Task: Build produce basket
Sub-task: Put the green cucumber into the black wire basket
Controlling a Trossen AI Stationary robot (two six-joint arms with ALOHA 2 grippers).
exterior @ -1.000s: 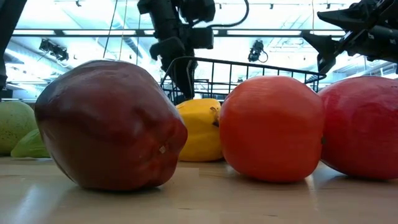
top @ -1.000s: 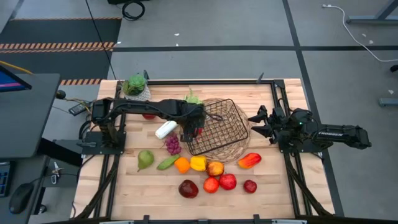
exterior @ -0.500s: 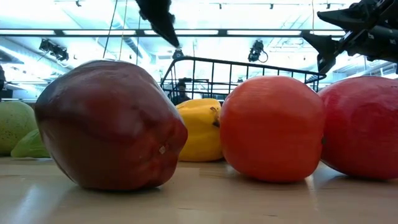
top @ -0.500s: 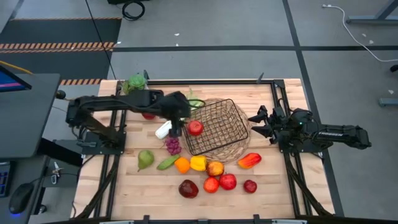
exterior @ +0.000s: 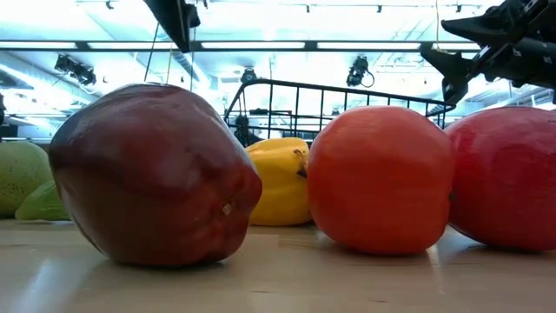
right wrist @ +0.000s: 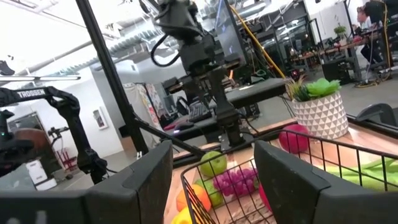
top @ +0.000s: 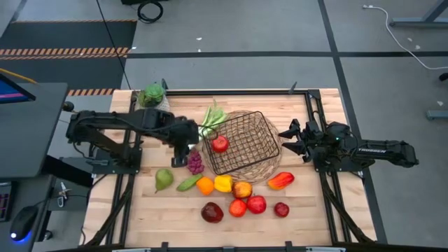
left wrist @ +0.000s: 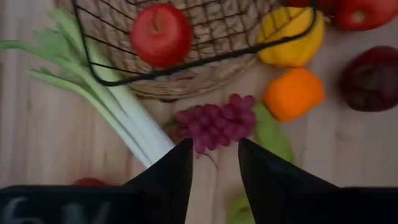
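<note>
The dark wire basket (top: 245,148) stands on its wicker base at mid-table, with one red apple (top: 220,144) inside near its left wall. My left gripper (top: 183,150) hovers open and empty just left of the basket, above the leek's (left wrist: 118,106) white stalk and the purple grapes (left wrist: 217,121). My right gripper (top: 285,140) waits open beside the basket's right rim (right wrist: 249,163). The other produce lies on the table nearer than the basket: pear (top: 163,179), orange (top: 204,185), yellow pepper (top: 222,183), red pepper (top: 280,180) and several apples (top: 256,204).
A leafy plant in a white pot (top: 152,96) stands at the far left corner. A red fruit (top: 166,130) peeks out from under the left arm. Black frame rails (top: 311,112) run along the table's left and right sides. Bare wood shows along the near edge.
My left gripper was over the basket's left side with the red apple between its fingers. It let go, and the apple now lies in the basket. The gripper then drew back toward the table's left, over the leek and grapes.
</note>
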